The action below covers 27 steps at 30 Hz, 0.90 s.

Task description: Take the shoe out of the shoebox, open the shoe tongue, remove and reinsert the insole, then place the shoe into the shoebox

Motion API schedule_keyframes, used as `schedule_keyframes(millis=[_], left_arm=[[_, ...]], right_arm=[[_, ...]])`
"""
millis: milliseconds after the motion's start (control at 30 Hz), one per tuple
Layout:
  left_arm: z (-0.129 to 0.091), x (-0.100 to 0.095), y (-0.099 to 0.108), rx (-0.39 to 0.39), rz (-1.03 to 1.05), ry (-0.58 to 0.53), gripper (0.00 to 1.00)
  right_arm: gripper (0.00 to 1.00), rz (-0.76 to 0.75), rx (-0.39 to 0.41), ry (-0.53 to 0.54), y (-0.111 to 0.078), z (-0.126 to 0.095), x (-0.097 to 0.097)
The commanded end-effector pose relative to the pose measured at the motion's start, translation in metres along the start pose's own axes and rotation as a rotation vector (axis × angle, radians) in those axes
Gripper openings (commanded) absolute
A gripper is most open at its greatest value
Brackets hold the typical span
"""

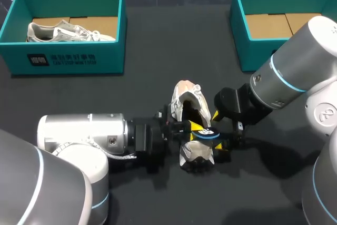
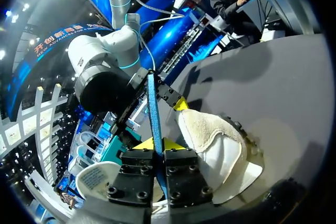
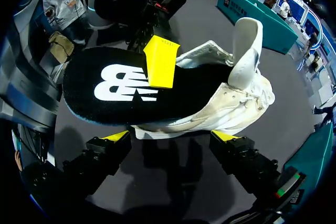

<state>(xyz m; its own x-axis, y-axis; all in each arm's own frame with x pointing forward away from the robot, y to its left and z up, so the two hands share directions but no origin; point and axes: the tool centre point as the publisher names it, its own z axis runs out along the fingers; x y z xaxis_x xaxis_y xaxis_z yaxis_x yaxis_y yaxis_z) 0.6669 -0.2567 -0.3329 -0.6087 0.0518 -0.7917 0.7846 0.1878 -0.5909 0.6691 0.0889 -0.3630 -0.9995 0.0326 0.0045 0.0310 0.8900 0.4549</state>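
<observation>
- The left claw (image 2: 157,144) is pressed together on the insole (image 2: 153,103). In its own wrist view the two yellow tips meet on the insole's thin blue edge, one from each side.
- In the right wrist view, one yellow tip of the left claw lies flat on the insole's black top face, just beside the white logo.
- The right claw (image 3: 172,136) is spread wide and holds nothing. Its two yellow tips stand well apart on the near side of the shoe (image 3: 231,103). I cannot tell whether either tip touches the shoe.
- The white shoe lies on the dark table (image 1: 158,77) near the middle, between the two claws and outside both boxes.
- The tongue (image 3: 247,45) is pulled up and stands clear of the shoe's mouth.
- One end of the insole sits in the shoe's mouth below the tongue. The broad end with the logo sticks out past the shoe.
- The left arm comes in low from the table's left and the right arm from its right. Both wrists are close to the shoe.
- At the far left of the table is a teal shoebox (image 1: 68,59) with a second pale shoe (image 1: 63,31) lying in it.
- At the far right is another teal shoebox (image 1: 253,51), which shows only its brown cardboard floor.
</observation>
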Motion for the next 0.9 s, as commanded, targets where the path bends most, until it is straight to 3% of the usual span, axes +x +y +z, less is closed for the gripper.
schedule_keyframes(millis=[33,400,533,600,667,833,900], left_arm=[[0.009,-0.001,0.012,-0.011,-0.011,0.006,0.0],[0.005,-0.008,0.034,-0.034,-0.105,-0.005,0.0],[0.0,-0.011,0.021,-0.007,-0.129,0.0,0.0],[-0.001,-0.012,0.012,0.022,-0.137,-0.001,0.27],[-0.003,-0.015,0.003,0.051,-0.142,-0.006,0.36],[-0.006,-0.019,-0.015,0.1,-0.138,-0.008,0.35],[-0.007,-0.018,-0.02,0.111,-0.129,-0.003,0.27]], right_arm=[[1.0,0.0,0.002,-0.003,0.0,0.0,0.002],[1.0,0.0,0.002,-0.003,0.0,0.0,0.002],[1.0,0.0,0.002,-0.003,0.0,0.0,0.002],[1.0,0.0,0.002,-0.003,0.0,0.0,0.002],[1.0,0.0,0.002,-0.003,0.0,0.0,0.002],[1.0,0.0,0.002,-0.003,0.0,0.0,0.002],[1.0,0.0,0.002,-0.003,0.0,0.0,0.002]])
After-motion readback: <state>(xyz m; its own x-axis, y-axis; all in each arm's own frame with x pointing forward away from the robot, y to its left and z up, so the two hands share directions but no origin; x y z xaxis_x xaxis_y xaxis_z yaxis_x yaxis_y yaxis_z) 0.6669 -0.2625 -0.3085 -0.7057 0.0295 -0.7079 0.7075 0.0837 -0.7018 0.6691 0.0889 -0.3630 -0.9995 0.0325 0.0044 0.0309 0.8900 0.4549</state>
